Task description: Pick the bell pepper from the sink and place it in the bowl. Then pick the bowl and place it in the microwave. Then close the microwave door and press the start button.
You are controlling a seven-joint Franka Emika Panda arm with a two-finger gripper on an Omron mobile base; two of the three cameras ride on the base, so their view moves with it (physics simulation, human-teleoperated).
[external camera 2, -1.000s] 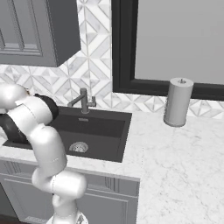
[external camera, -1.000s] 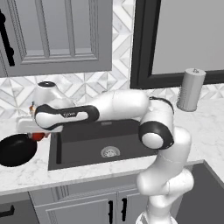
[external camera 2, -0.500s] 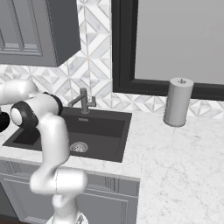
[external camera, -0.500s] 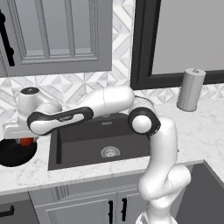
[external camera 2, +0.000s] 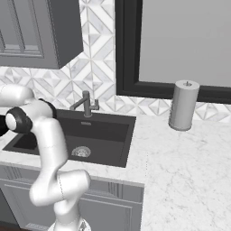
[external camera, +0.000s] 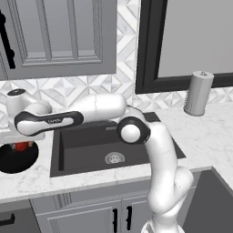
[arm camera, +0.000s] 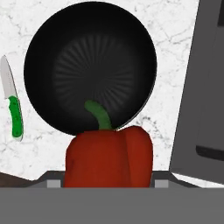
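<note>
The arm was stretched far to its left, over the white marble counter (external camera: 32, 179) beside the sink (external camera: 91, 148), and the first step of the task was in hand: bringing the bell pepper (arm camera: 109, 155) to the bowl (arm camera: 89, 70). In the hand view the red pepper with its green stem sat close against the camera, and I judged that the gripper (external camera: 20, 144) was holding it, closed around its body, though the finger tips themselves were hidden by it. The black bowl lay below, on the counter, and it had nothing inside. The pepper hung over the near rim of the bowl rather than over its middle. From the left base view a little of the red showed under the hand, just above the bowl's edge.

A knife with green handle (arm camera: 14, 109) lay on the counter just beside the bowl, apart from it.

For the next move, I think the hand should go a bit further over the bowl's centre, come lower, and then open, so that the pepper does not fall on the rim and roll out.
</note>
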